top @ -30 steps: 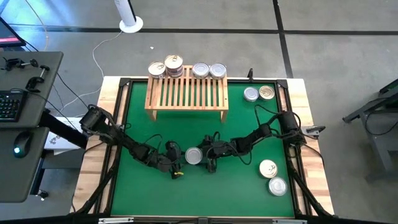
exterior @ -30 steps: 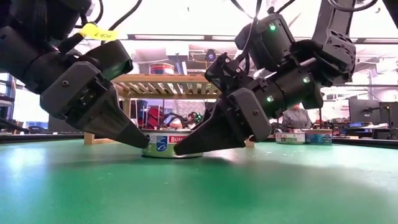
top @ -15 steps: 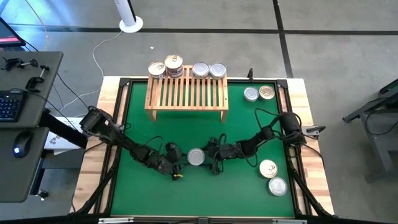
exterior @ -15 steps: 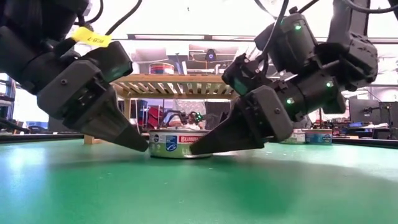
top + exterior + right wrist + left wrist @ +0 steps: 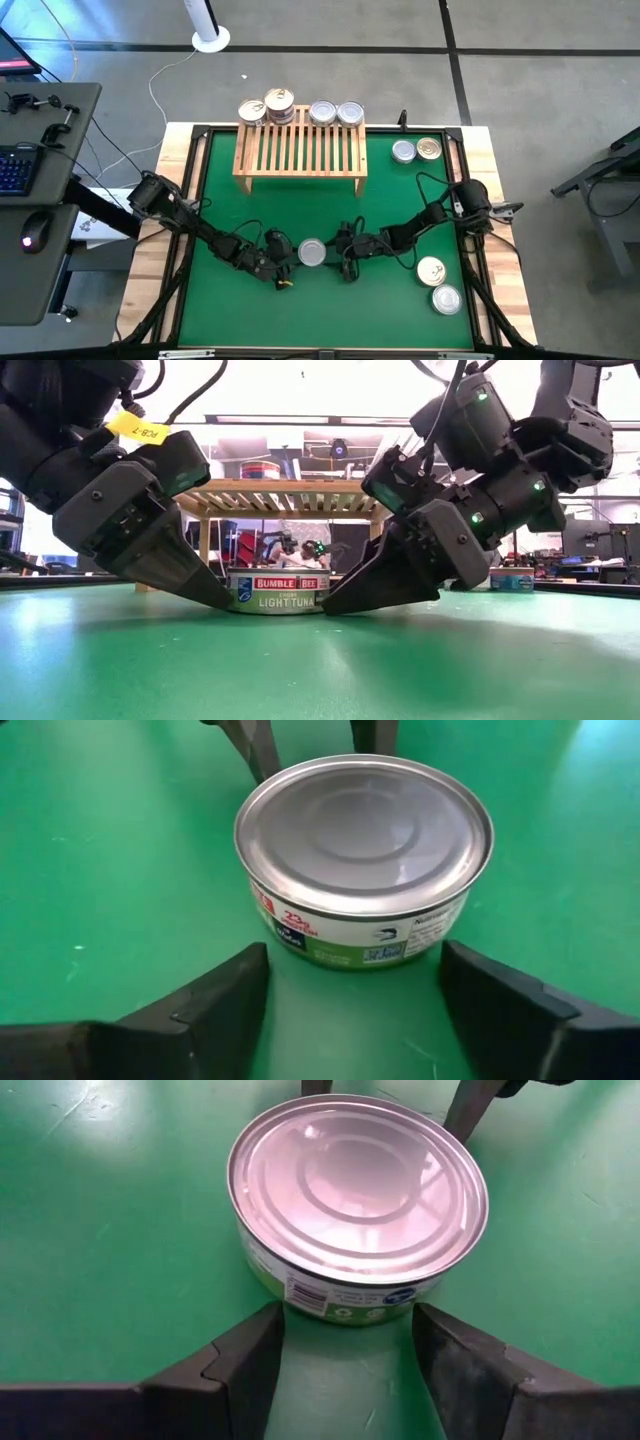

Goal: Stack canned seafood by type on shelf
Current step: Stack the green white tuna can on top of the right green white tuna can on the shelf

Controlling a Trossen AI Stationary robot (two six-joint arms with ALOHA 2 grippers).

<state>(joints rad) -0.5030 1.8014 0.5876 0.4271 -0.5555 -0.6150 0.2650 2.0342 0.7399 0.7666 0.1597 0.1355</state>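
Note:
A silver-lidded tin of canned seafood [image 5: 312, 252], labelled light tuna [image 5: 278, 593], stands flat on the green mat between my two grippers. My left gripper [image 5: 292, 260] comes at it from the table's left, and my right gripper [image 5: 333, 253] from the right. Both are open and slant down, with their fingertips at the tin's base. The shelf [image 5: 300, 150] stands at the far side of the mat. A row of tins [image 5: 322, 112] sits along its far edge, and one tin [image 5: 279, 99] there lies on top of another. My left gripper sets both fingertips [image 5: 268, 1323] against the lower side wall [image 5: 300, 1292] of the tin on its left-hand side, slanting down from the table's left. The tin is wider than the gap, so only its near curve lies between the tips. It stands flat on the mat. My right gripper has a fingertip [image 5: 252, 968] on either side of the tin's near curve, low on the side wall [image 5: 290, 935], slanting down from the table's right. The tips seem to meet the wall at its base [image 5: 322, 605]. The tin stays upright on the mat.
Two tins [image 5: 403, 152] [image 5: 429, 148] lie on the mat at the far right. Two more [image 5: 431, 270] [image 5: 445, 299] lie near the right edge. A black frame [image 5: 196, 180] borders the mat. Free mat lies between the shelf and the arms.
My right gripper has drawn back a little toward the table's right edge, so its fingertip now sits at the tin's right side and no longer in front of it. The tin has turned about where it stands and now shows more of its label.

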